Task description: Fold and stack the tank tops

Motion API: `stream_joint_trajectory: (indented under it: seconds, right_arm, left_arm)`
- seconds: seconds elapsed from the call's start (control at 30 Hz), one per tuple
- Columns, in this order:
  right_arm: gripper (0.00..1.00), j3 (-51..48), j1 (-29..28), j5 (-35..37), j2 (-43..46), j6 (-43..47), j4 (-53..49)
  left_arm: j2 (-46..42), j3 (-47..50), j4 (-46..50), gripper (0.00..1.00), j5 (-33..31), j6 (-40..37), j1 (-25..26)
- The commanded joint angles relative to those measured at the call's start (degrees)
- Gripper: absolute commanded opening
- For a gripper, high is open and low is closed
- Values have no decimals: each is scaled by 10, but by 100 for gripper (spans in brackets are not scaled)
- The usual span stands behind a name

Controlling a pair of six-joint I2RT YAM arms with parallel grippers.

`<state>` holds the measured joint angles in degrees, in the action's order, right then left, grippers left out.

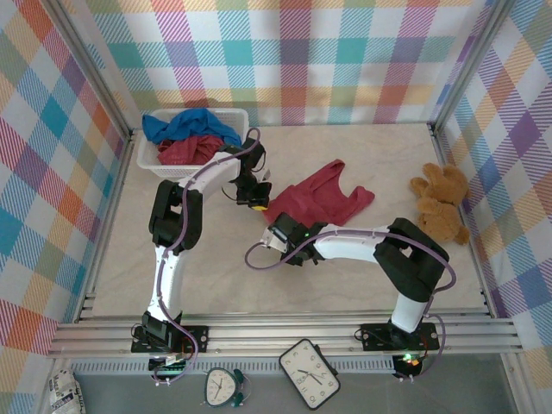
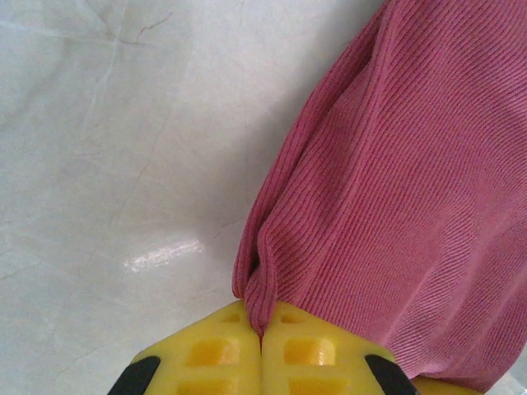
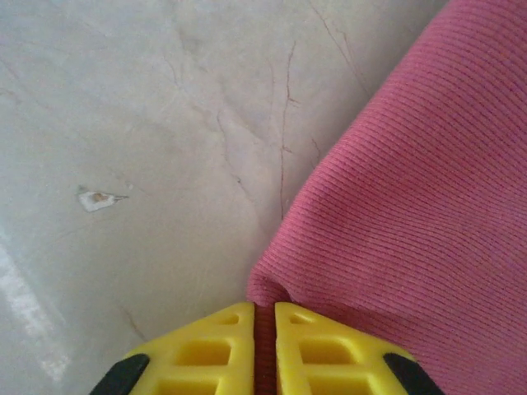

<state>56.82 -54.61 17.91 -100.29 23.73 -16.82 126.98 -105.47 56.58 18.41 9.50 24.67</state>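
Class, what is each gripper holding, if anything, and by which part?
Both hold the spread-out red top: the left gripper pinches a fold at its edge, and the right gripper pinches its edge too.

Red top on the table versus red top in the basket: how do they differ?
The spread top lies fairly flat on the table; the basket top is bunched up in the basket beside a blue top. The left gripper and right gripper each pinch the spread top's edge; nothing grips the basket top. Both are dark red.
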Motion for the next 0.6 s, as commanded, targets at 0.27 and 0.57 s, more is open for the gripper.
stream_joint_trajectory:
  seconds: [0.27,0.57]
  right_arm:
    - [7,9,-21,-248,87,-190,4]
    - [7,-40,4,-420,184,-350,145]
  left_arm:
    - [-158,107,54,1,-105,5,1]
    - [-231,112,46,1,-63,36,9]
